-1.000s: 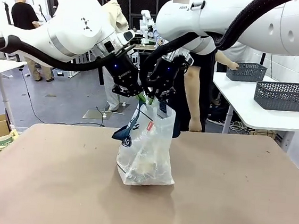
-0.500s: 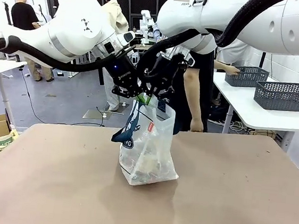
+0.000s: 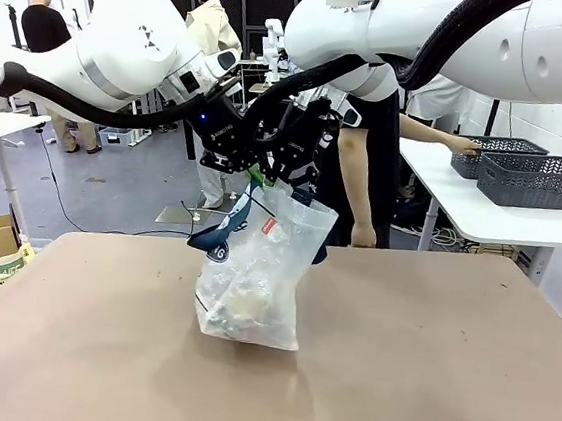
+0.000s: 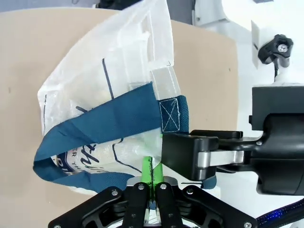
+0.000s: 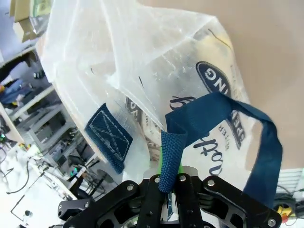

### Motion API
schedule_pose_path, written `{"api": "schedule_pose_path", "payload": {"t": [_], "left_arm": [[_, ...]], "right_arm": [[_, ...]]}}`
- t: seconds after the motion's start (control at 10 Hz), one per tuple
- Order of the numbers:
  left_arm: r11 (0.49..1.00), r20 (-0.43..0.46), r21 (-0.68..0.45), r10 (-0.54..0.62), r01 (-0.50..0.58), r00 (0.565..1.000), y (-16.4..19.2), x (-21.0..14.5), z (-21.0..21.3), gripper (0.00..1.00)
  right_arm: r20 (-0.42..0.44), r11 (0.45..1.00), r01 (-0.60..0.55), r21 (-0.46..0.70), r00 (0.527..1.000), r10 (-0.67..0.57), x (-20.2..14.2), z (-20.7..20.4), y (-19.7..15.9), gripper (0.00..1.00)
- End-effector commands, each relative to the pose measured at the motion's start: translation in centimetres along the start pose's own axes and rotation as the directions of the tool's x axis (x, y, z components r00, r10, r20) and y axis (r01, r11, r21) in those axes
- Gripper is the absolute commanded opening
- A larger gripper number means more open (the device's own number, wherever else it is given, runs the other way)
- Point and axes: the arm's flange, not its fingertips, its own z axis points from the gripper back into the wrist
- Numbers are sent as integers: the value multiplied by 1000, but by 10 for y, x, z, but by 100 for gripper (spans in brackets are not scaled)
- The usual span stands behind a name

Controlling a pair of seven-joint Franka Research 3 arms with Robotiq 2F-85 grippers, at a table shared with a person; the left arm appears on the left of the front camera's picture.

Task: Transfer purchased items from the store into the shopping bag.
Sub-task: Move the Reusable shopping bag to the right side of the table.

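As the two green pads of the left gripper (image 4: 151, 166) are pressed flat together, we see only thin material of the shopping bag (image 4: 104, 66) between them. This gripper is closed on the bag's upper edge, close to the sewn end of a navy strap (image 4: 109, 121). From the pads the strap loops away toward 9 o'clock, and the translucent bag spreads toward 11 o'clock over the tan table (image 4: 28, 57).

The right gripper (image 5: 169, 183) has its fingers drawn narrow on the second strap (image 5: 170, 154), which stands folded between them. From there this strap makes a loop toward 3 o'clock. The bag's navy oval logo (image 5: 216, 78) lies at 1 o'clock from the fingers.

In the front view both grippers are side by side above the table, fingers pointing down into the mouth of the bag. Both are at about 12 o'clock from the bag, the left one slightly further left. The bag hangs below them, tilted, with a small red tag (image 3: 269, 226) on its side. The purchased items (image 3: 237, 312) are a pale, indistinct heap in its lower part. Its bottom is at the table top, but we cannot tell whether it rests there or hangs just over it.

Behind the bag, at 12 o'clock, a person (image 3: 366, 169) stands at the far edge. Their hand (image 3: 466, 146) touches a dark grey basket (image 3: 493, 152) on a white side table (image 3: 463, 205) at 2 o'clock.
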Motion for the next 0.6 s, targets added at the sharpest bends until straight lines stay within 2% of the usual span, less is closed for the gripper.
{"api": "schedule_pose_path", "payload": {"t": [0.0,0.1,0.2,0.3,0.4,0.5], "left_arm": [[993,23,-107,-43,45,999,1,6,9,0],[988,12,-140,-71,72,997,4,9,6,0],[989,0,-122,-85,84,996,9,10,0,0],[1000,-39,6,-15,16,999,10,8,-6,0],[997,-9,-65,-49,49,999,7,6,-1,0],[997,-9,-65,-49,49,999,7,6,-1,0]], "right_arm": [[53,996,84,-18,995,-83,-9,-4,10,0],[87,991,134,-17,987,-133,-11,-4,10,0],[107,988,152,-18,983,-149,-14,-3,11,0],[137,993,115,-33,984,-109,-18,-1,14,0],[69,995,101,-15,993,-99,-2,1,6,0],[69,995,101,-15,993,-99,-2,1,6,0]]}}
